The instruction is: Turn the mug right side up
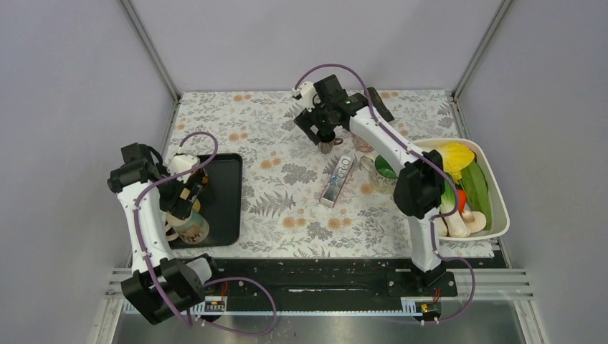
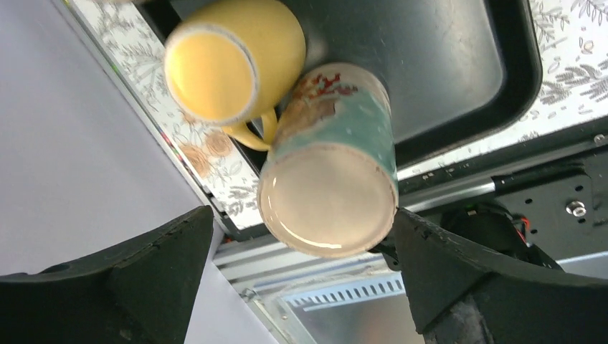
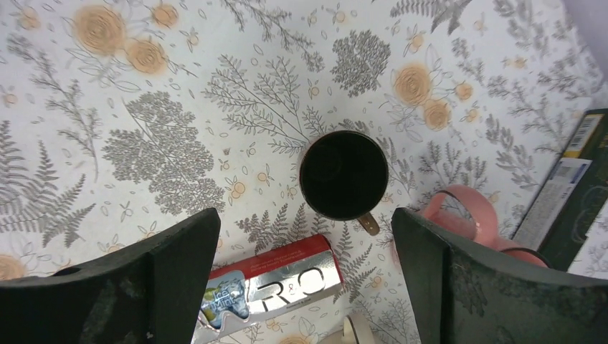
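A teal floral mug (image 2: pixel 337 143) stands upside down at the front left corner of the black tray (image 2: pixel 444 72), its pale base toward the left wrist camera. It also shows in the top view (image 1: pixel 191 228). A yellow mug (image 2: pixel 236 54) stands upside down against it. My left gripper (image 2: pixel 302 215) is open just above the teal mug's base, with the right finger (image 2: pixel 444 265) at its rim; in the top view the gripper (image 1: pixel 188 202) is over the tray. My right gripper (image 3: pixel 305 215) is open and empty above a small dark mug (image 3: pixel 343 174), which also shows in the top view (image 1: pixel 328 147).
A red and silver toothpaste box (image 1: pixel 338 180) lies mid-table. A pink mug (image 3: pixel 466 218) and a glass cup (image 1: pixel 380 172) sit right of it. A white basin (image 1: pixel 502 208) of vegetables fills the right side. The tray (image 1: pixel 226 193) is on the left.
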`<state>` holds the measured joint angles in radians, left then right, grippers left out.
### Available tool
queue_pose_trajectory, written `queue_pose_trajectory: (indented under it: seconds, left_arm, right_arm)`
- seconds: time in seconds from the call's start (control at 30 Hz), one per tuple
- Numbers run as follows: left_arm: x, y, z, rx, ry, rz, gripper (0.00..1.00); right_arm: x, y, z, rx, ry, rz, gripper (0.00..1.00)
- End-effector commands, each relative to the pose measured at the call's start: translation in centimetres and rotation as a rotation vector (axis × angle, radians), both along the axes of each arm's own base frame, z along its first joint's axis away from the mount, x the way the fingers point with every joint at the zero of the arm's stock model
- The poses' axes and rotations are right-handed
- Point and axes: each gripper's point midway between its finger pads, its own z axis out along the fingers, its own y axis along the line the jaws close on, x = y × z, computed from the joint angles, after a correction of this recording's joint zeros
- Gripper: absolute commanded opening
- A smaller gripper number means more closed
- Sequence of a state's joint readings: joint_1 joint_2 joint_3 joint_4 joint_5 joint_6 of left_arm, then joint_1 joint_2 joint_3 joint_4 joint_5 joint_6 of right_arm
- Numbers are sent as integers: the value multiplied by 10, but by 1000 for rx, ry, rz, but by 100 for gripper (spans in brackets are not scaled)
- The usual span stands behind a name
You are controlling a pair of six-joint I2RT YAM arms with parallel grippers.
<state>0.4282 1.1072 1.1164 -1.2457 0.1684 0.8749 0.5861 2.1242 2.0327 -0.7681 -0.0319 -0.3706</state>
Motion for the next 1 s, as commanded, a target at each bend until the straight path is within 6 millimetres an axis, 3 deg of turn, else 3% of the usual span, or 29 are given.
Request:
queue_pose_trajectory:
  seconds: [0.0, 0.2, 0.47, 0.63, 0.73, 0.87, 0.97]
  left_arm:
    - [-16, -5, 4, -76, 5, -65, 99]
    - [-33, -4, 5, -98, 40, -117, 99]
    - [-55, 52, 32, -38, 45, -115, 98]
    - [-48, 84, -9, 3, 74, -64, 87]
    - [-39, 91, -30, -2, 49, -35, 81]
    - [-23, 79, -43, -34, -9, -40, 61]
    - [-17, 54, -49, -65, -34, -111, 57]
  right_arm:
    - [-10, 5, 53, 101, -92, 29, 99]
    - [-17, 3, 53, 113, -91, 40, 100]
    - [-22, 13, 55, 151, -84, 74, 100]
    - [-22, 13, 56, 154, -90, 76, 100]
    - [-24, 15, 58, 162, -90, 86, 99]
    - [-26, 16, 61, 171, -89, 100, 99]
    - [-29, 16, 61, 179, -94, 106, 100]
